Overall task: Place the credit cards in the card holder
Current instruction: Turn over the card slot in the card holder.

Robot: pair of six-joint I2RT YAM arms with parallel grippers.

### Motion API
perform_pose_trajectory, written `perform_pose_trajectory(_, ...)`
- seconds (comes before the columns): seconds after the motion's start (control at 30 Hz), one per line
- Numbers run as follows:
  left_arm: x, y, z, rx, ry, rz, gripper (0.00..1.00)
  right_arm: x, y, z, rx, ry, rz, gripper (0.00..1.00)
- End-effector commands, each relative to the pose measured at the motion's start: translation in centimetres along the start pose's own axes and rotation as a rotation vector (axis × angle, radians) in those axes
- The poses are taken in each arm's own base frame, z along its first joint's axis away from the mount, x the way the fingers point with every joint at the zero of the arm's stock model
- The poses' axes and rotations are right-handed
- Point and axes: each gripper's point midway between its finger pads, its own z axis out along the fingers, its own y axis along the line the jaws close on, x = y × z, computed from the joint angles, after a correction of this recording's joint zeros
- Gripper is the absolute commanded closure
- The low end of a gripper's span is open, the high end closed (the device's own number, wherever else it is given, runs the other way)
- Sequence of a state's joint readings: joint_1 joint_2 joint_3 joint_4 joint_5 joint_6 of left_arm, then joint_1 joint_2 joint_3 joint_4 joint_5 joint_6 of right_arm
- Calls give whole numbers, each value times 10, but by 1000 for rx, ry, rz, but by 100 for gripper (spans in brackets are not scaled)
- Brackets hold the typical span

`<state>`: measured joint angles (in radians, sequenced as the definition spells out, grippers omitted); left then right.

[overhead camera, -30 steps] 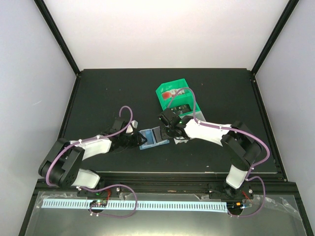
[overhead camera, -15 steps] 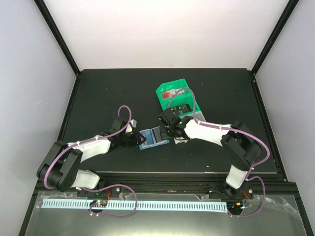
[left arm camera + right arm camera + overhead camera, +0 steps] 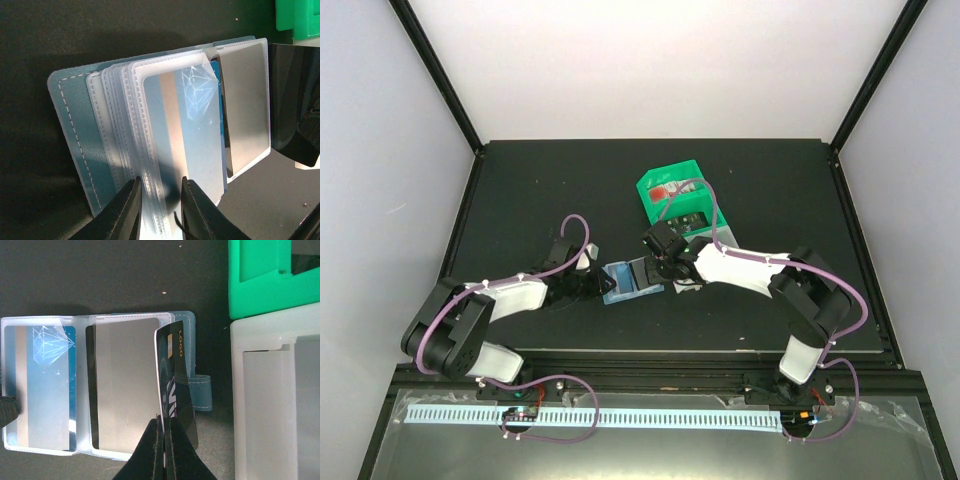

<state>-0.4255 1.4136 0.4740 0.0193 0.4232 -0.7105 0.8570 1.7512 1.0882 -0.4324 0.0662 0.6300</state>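
**Dark card at holder's right page – needs a sleeve mouth**

R claw [image 3: 163, 426] is clamped tight on the bottom edge of a dark card [image 3: 175, 380], gold "LOGO" on its face. The card stands on edge, tilted. It sits over the right side of the open card holder [image 3: 202, 390], which lies flat on the black table [image 3: 100, 275].

Both facing sleeves look full already: blue card [image 3: 45, 385] on the left page, silver card [image 3: 125, 385] on the right. Can't tell which side the sleeve mouths open.

L claw [image 3: 160, 183] is at the holder's opposite edge. Its fingers stand a little apart w/ the fanned sleeve edges btwn them. Can't tell if it pinches them or only straddles.

How to do this step well, as I judge it:
- Find an empty sleeve first. L claw is probably best placed to lift or turn a page.
- Lay the dark card lower, nearly flat, so its leading edge meets the sleeve mouth square.
- Slide slow, since the thin film buckles easily and a corner can snag.
- Keep the holder pinned, or it will prob. skid on the table.
- The grip is on a narrow strip of card, so a hard push may twist it in the pinch.

Green bin [image 3: 270, 285] and white bin [image 3: 260, 390] sit just right of the holder, not touching the tab, so there's little room on that side.
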Motion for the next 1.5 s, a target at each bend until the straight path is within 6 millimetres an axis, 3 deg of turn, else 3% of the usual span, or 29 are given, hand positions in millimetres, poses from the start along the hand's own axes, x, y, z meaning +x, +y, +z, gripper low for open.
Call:
perform_pose_trajectory(0.0,-11,-11,-3,30,-31,29,76,29,-10,21,29,92,-12,99)
perform_pose_trajectory(0.43,-18,-38,-18,140,-72,88,70,30,-9,21,24,91,-11,99)
perform_pose_trajectory(0.63,-15,-38,-13,158,-53,89,70,30,-10,21,25,92,-12,99)
perform_pose_trajectory(1.07,-13,-77,-10,372,8,131,68,25,-7,17,9,72,-13,99)
perform_pose_trajectory(1.47,-18,-94,11,429,52,134,61,-2,-2,-24,-33,-79,-6,99)
